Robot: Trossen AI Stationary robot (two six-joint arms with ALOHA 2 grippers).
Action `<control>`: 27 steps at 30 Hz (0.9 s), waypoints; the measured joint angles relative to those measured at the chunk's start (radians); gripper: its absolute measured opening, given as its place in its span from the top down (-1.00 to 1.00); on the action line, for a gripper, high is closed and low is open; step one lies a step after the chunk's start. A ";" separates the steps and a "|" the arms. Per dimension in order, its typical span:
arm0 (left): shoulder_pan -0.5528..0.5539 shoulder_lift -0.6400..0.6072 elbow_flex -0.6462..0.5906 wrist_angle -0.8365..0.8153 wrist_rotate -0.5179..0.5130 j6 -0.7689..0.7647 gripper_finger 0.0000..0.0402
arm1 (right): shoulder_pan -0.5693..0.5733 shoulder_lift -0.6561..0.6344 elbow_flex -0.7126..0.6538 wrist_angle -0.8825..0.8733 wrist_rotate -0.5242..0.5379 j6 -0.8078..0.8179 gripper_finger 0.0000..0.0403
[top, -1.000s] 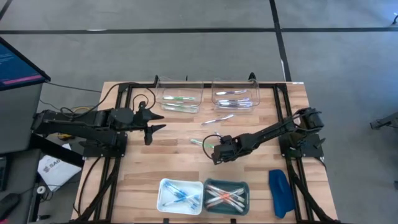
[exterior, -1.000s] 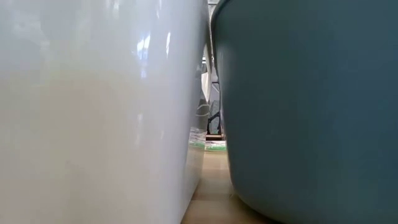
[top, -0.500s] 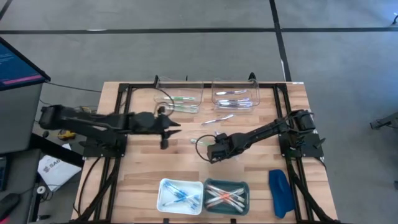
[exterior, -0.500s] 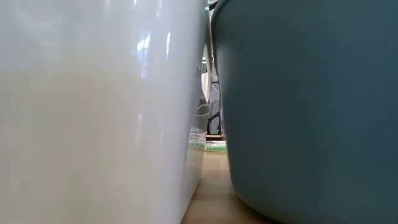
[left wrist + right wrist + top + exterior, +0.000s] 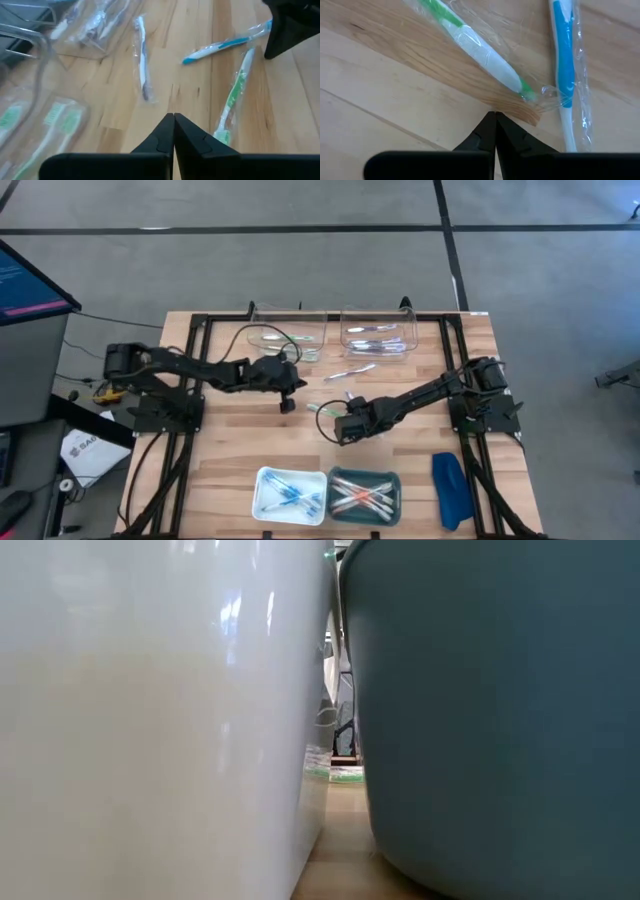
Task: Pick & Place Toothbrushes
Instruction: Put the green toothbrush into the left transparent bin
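Note:
Three wrapped toothbrushes lie flat on the wooden table's middle: a green one point(image 5: 475, 42) point(image 5: 234, 97), a blue one point(image 5: 564, 70) point(image 5: 225, 46) and a dark silvery one point(image 5: 142, 57) point(image 5: 350, 372). My right gripper point(image 5: 495, 116) point(image 5: 342, 430) points steeply down, shut on nothing, its tips just short of the green toothbrush's wrapper end. My left gripper point(image 5: 173, 119) point(image 5: 287, 406) is shut and empty, slanting down over bare wood left of the green toothbrush. More toothbrushes lie in the trays.
Two clear trays point(image 5: 288, 335) point(image 5: 378, 335) with toothbrushes stand at the far edge. A white tray point(image 5: 290, 492) and a teal tray point(image 5: 364, 492) stand at the near edge and fill the low view. A dark-blue oblong object point(image 5: 450, 488) lies near right.
My left gripper has swung out from the table's left side toward the middle and down, coming close to the loose toothbrushes, and has shut with nothing in it. My right gripper has stayed about where it was, shut.

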 joint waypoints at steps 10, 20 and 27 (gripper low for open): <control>0.000 0.189 0.068 0.028 0.011 -0.003 0.99 | 0.000 0.000 -0.001 -0.003 0.012 0.000 1.00; -0.018 0.274 0.165 -0.141 0.075 -0.048 1.00 | -0.001 0.000 -0.001 -0.007 0.013 0.000 1.00; -0.029 0.298 0.168 -0.155 0.096 -0.077 1.00 | -0.005 0.000 -0.001 -0.012 0.016 0.000 1.00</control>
